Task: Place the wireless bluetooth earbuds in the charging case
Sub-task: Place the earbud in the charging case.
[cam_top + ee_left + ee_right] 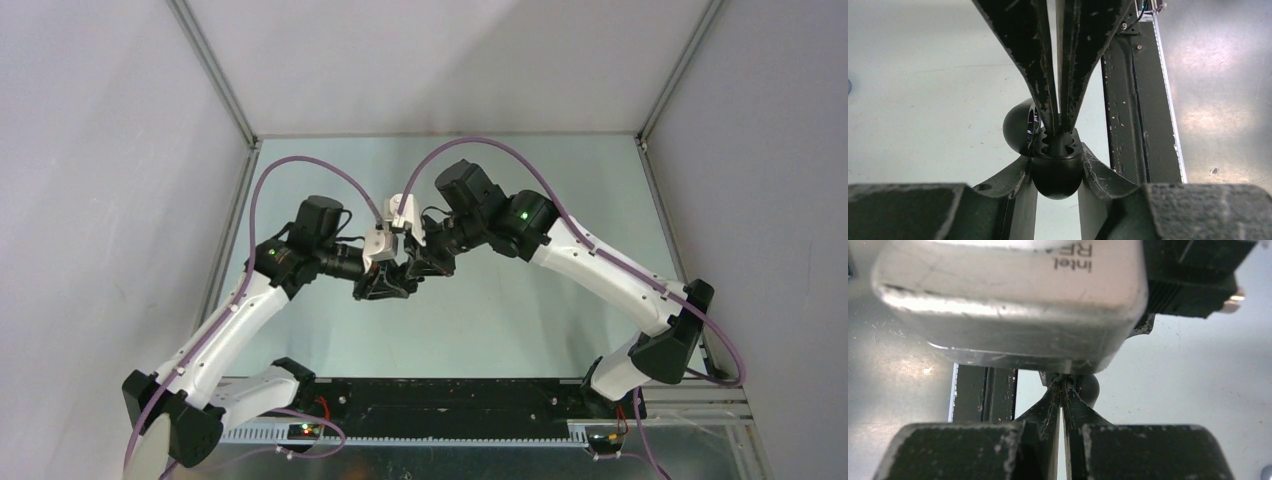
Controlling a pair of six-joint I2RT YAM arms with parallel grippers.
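Note:
In the left wrist view a rounded black charging case sits between my left gripper's fingers, which are shut on it. Its lid hangs open to the left. My right gripper comes down from above with its jaws pinched together. Its tips are inside the case mouth, on a small dark earbud that stands in a slot. From above, both grippers meet over the table's middle. In the right wrist view the tips are shut, with the case behind them.
The left arm's silver wrist camera housing hangs close above the right fingers. A black rail runs along the table's near edge, also the black rail in the left wrist view. Purple cables arch over both arms.

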